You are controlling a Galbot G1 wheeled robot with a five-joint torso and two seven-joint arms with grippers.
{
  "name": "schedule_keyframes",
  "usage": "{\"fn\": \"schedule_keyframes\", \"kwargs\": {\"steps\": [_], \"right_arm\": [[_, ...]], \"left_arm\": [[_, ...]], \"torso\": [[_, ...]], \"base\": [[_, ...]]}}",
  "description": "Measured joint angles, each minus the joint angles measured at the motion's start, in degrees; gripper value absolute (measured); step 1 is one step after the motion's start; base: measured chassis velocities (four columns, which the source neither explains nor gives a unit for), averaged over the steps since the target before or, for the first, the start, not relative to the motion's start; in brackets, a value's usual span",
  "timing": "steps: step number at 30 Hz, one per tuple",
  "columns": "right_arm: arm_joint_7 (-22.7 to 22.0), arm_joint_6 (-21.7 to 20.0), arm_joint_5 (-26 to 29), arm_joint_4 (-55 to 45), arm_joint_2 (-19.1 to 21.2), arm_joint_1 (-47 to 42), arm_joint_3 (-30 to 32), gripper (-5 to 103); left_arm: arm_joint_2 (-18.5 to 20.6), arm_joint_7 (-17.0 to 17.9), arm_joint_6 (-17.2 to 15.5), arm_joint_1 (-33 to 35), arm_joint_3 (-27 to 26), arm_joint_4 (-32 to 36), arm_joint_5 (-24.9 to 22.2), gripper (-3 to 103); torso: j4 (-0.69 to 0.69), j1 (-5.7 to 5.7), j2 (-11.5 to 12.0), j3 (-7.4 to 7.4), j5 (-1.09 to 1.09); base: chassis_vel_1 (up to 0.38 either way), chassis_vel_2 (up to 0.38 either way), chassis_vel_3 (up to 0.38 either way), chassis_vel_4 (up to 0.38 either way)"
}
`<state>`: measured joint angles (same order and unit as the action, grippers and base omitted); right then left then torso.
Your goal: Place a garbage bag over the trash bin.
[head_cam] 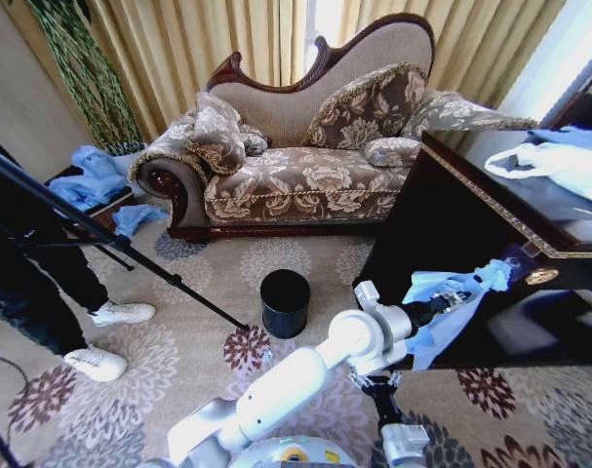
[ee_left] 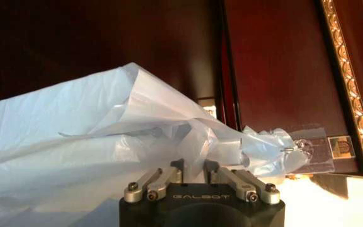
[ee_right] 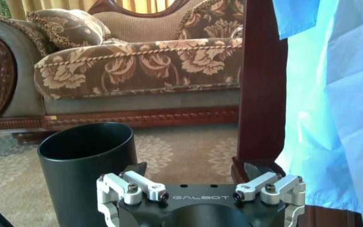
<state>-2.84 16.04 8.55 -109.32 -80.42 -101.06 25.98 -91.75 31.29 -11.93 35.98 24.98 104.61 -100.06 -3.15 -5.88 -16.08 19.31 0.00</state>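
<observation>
Thin blue plastic: the garbage bag (head_cam: 450,304) hangs bunched from a hook on the dark cabinet, the left hand's fingers still closing on a fold of it. Left wrist view shows the film ballooning out past the fingertips (ee_left: 168,177). Trash bin (head_cam: 285,303) stands upright on the carpet (head_cam: 178,361), open-mouthed, well apart from the bag, in front of the sofa (head_cam: 296,175).

Right hand (ee_right: 200,189) is low, jaws spread wide and empty, bin just ahead to one side and bag film hanging on the other.

Risks as I read it:
- Bag is crumpled, mouth not found. One pinch point means it could land on the bin as a wad, not a liner.
- Film sits close to the cabinet's handle (head_cam: 542,276); a swing toward the bin could snag or tear it.
- Bin looks light; a low right hand nudging it could tip it or push it away.
- Slippery film could slide out of the pinch mid-move.
</observation>
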Motion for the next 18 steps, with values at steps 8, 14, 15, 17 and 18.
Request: {"fn": "schedule_keyframes", "kwargs": {"steps": [8, 14, 15, 17, 18], "right_arm": [[-0.25, 0.04, 0.10, -0.02, 0.05, -0.23, 0.18, 100], [-0.47, 0.04, 0.02, -0.47, 0.07, -0.19, 0.31, 100], [-0.48, 0.04, 0.02, -0.48, 0.08, -0.18, 0.33, 100], [-0.58, 0.04, 0.03, -0.48, 0.09, -0.18, 0.41, 100], [-0.61, 0.06, 0.04, -0.42, 0.07, -0.17, 0.50, 100]], "left_arm": [[-0.08, -0.10, 0.05, -0.18, -0.66, -0.53, 0.02, 0], [1.31, 0.27, -0.26, 0.14, -0.75, 0.08, 0.01, 0], [1.56, 0.41, -0.29, 0.29, -0.78, 0.25, 0.01, 0], [2.43, 1.03, -0.39, 0.79, -0.85, 0.99, 0.01, 0], [2.91, 1.37, -0.49, 1.07, -0.90, 1.43, 0.01, 0]], "torso": [[0.00, 0.00, 0.00, 0.00, 0.00], [0.00, 0.00, 0.00, 0.00, 0.00], [0.00, 0.00, 0.00, 0.00, -0.01], [0.00, 0.00, 0.00, 0.00, 0.00], [0.00, 0.00, 0.00, 0.00, 0.00]], "base": [[0.000, 0.000, 0.000, 0.000], [0.000, 0.000, 0.000, 0.000], [0.000, 0.000, 0.000, 0.000], [0.000, 0.000, 0.000, 0.000], [0.000, 0.000, 0.000, 0.000]]}}
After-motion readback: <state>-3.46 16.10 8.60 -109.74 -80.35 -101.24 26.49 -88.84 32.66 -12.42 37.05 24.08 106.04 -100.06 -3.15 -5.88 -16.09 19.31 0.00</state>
